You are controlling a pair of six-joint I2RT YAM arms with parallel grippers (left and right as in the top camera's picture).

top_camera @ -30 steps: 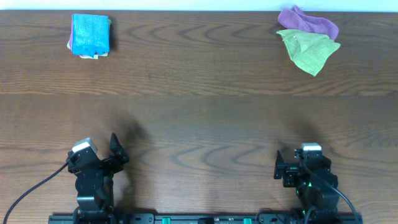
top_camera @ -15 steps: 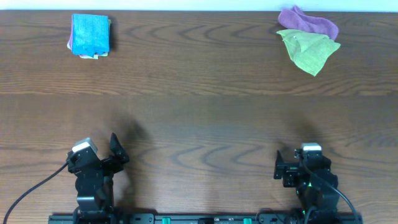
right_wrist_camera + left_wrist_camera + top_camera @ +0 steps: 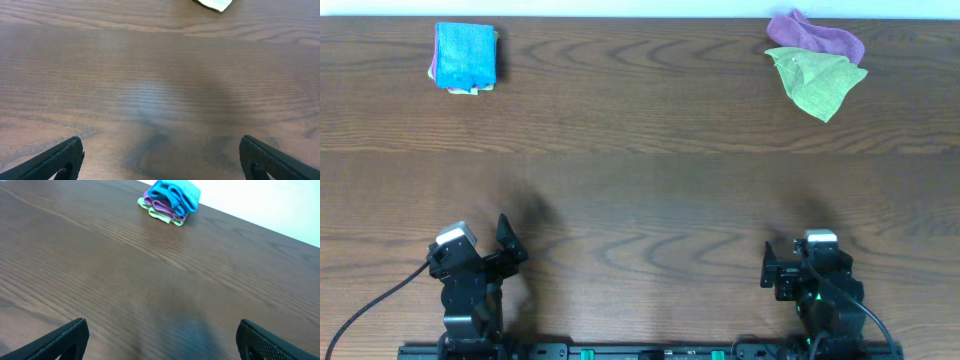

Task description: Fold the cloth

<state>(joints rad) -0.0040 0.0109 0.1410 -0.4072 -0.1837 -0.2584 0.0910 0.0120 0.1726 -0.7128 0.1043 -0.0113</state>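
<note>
Both claws gape wide, holding nothing: the left gripper (image 3: 160, 340) and the right gripper (image 3: 160, 157). Well ahead of the right one lies the cloth (image 3: 817, 85), crumpled, its far edge touching the purple cloth (image 3: 815, 35).

The top edge of the right wrist view is cutting off the cloth (image 3: 212, 4), leaving only one pale corner showing, and at left in the overhead view the blue cloth (image 3: 175, 194) is hiding most of the purple and green layers (image 3: 161, 207) folded under it.
</note>
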